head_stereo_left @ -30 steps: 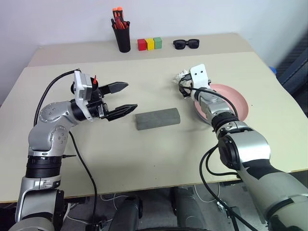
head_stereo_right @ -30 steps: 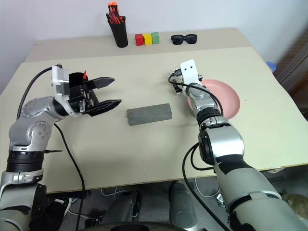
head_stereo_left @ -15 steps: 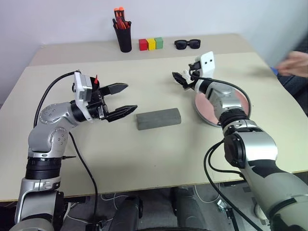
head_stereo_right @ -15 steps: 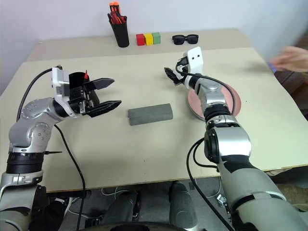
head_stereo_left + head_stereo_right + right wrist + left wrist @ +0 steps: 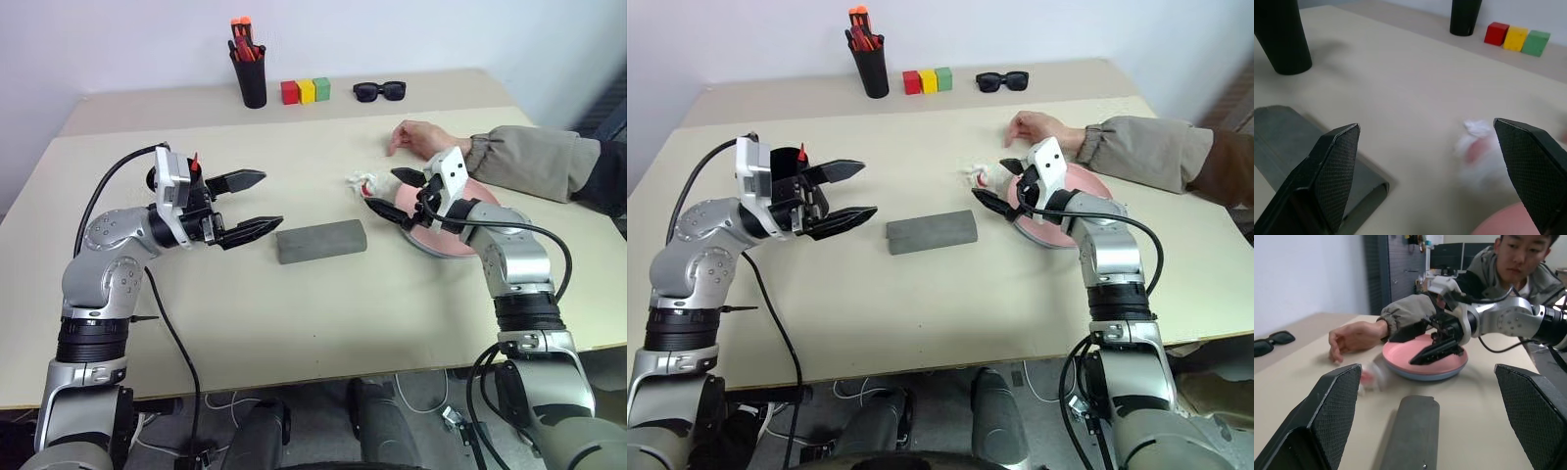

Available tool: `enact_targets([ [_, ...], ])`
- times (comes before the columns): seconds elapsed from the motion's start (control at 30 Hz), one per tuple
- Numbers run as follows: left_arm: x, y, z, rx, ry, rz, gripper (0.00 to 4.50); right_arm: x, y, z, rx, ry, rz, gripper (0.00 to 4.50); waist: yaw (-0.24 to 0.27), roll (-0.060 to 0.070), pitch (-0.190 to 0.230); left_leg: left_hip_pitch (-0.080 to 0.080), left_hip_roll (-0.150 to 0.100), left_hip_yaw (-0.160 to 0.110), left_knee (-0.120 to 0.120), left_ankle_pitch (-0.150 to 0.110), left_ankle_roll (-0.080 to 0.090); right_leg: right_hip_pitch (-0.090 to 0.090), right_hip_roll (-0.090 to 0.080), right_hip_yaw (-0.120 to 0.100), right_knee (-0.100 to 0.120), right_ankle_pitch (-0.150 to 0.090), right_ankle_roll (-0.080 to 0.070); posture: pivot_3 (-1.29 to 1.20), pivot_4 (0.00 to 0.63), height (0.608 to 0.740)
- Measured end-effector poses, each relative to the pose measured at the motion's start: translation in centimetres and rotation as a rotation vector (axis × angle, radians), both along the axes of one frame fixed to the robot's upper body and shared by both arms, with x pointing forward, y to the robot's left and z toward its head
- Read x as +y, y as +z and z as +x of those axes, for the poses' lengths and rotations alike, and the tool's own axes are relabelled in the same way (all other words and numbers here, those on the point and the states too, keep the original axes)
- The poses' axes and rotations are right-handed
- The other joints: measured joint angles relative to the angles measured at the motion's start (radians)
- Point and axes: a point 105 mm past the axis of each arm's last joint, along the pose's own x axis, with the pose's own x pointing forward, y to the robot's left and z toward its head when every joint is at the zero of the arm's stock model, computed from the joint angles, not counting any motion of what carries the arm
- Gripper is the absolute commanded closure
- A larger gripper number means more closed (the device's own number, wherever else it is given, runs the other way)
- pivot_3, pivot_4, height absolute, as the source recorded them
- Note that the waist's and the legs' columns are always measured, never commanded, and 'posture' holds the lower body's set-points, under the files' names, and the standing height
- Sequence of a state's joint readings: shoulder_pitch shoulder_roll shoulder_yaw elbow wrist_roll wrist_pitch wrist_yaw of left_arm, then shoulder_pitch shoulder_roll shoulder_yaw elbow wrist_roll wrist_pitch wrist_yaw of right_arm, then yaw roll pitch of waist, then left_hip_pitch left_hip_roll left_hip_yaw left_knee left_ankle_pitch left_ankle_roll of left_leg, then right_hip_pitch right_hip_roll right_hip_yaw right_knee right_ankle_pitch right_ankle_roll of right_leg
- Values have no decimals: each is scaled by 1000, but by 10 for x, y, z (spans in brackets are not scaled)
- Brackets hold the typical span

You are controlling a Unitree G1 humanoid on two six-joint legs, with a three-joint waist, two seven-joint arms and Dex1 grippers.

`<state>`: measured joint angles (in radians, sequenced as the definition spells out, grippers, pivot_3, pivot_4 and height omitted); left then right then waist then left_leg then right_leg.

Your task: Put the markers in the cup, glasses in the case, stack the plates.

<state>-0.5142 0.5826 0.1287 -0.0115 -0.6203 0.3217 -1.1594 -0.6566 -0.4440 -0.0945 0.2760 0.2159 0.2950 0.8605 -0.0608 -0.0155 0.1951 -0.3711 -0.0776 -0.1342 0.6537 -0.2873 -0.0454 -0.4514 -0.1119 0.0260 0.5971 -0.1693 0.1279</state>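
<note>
Plates (image 5: 460, 235) sit stacked, case (image 5: 321, 241) shut, both hands gaping empty: right hand (image 5: 394, 196) best wait while person's hand (image 5: 416, 135) leaves the counter (image 5: 294, 313).

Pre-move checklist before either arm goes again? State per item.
1. Left gripper empty, fingers apart: ok.
2. Right gripper empty, fingers apart: ok.
3. Workspace free of people: not ok. A person's hand rests on the table, just beyond the right gripper and the plates.
4. Plates stacked: ok. The pink plate sits on the blue one.
5. Case closed, lying between the grippers: ok. Whether the glasses are inside: they are not.
6. Markers in the cup: cannot tell. A red tip shows above the left wrist; the cup's inside is hidden.
</note>
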Motion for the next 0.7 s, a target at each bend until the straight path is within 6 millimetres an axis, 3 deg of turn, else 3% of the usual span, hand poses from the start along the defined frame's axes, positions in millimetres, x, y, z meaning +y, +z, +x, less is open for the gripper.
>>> enact_targets([
  [0.2,0,1,1,1,-8,0,0,-1,1,5,7,-33,2,40,14,0,0,0,0,0,0,0,0,0,0,0,0,0,0,0,150,740],
  [0.33,0,0,1,3,-10,0,0,10,-1,27,4,-91,-66,40,14,0,0,0,0,1,1,0,0,0,0,0,0,1,-1,0,150,740],
  [0.43,0,0,1,3,-11,1,0,19,-15,37,43,-88,-131,40,16,0,0,0,0,1,0,0,0,0,1,0,-1,1,-1,0,150,740],
  [0.57,1,0,1,3,-8,4,0,29,-37,32,104,-5,-223,40,18,0,0,-1,0,0,0,0,0,0,0,0,-2,1,-1,0,150,740],
  [0.7,1,1,1,1,1,4,0,18,-27,39,91,-28,-318,40,16,0,0,-1,0,0,0,0,0,0,0,0,-1,1,-1,0,150,740],
])
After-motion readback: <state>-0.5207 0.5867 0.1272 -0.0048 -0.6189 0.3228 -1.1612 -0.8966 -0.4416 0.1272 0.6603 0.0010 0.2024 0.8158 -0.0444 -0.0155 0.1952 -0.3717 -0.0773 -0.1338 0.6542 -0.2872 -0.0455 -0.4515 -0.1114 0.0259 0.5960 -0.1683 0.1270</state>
